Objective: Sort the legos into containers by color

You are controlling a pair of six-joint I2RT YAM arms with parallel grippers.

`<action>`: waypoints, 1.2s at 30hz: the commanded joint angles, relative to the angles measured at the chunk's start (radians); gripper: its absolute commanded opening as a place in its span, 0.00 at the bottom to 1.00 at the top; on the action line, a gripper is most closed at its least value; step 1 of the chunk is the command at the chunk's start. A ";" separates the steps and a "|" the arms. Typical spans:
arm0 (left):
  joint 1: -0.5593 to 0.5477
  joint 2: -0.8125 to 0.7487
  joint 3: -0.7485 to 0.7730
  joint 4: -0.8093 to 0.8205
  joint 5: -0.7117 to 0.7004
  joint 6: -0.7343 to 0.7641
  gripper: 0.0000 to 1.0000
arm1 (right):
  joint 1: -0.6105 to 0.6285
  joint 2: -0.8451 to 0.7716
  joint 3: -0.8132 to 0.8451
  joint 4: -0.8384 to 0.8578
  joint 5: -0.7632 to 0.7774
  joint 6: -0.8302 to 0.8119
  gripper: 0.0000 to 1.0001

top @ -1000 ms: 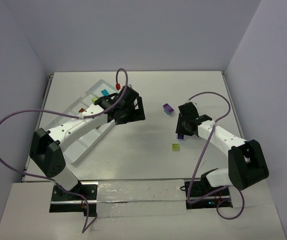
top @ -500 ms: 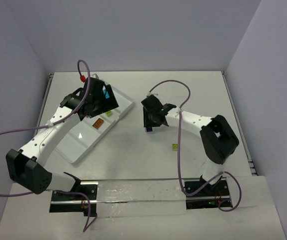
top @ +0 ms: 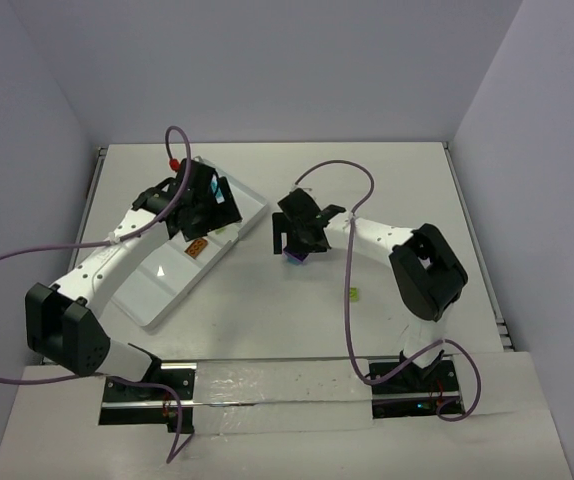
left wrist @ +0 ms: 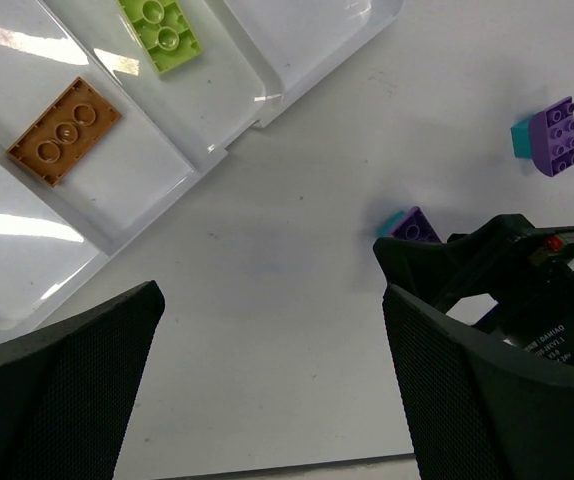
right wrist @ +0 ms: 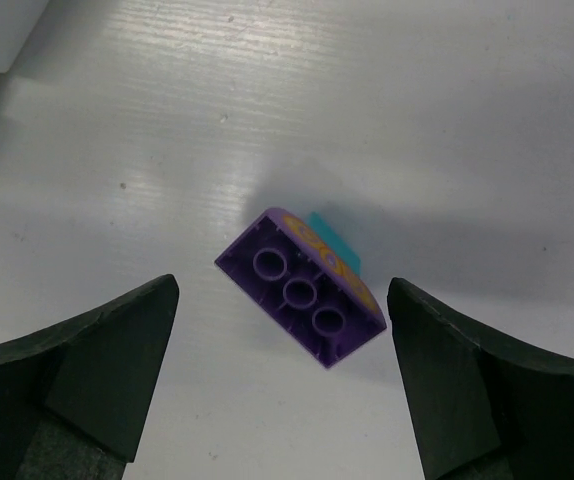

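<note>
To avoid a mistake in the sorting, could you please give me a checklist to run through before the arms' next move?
1. Right gripper open: ok, its jaws stand wide.
2. Purple brick free: ok, it lies on the table between the fingers, touching neither.
3. That brick in the tray: not ok, it is outside it, on the bare table.
4. Teal piece beside it joined or separate: cannot tell.
5. Left gripper open and empty: ok.
6. Colours kept apart in the tray: ok, orange-brown brick and lime green brick lie in neighbouring compartments.
</note>
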 commanded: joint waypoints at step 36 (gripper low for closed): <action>-0.330 0.682 0.493 -0.148 -0.024 -0.637 0.73 | -0.427 -0.644 -0.350 0.048 -0.035 -0.052 0.93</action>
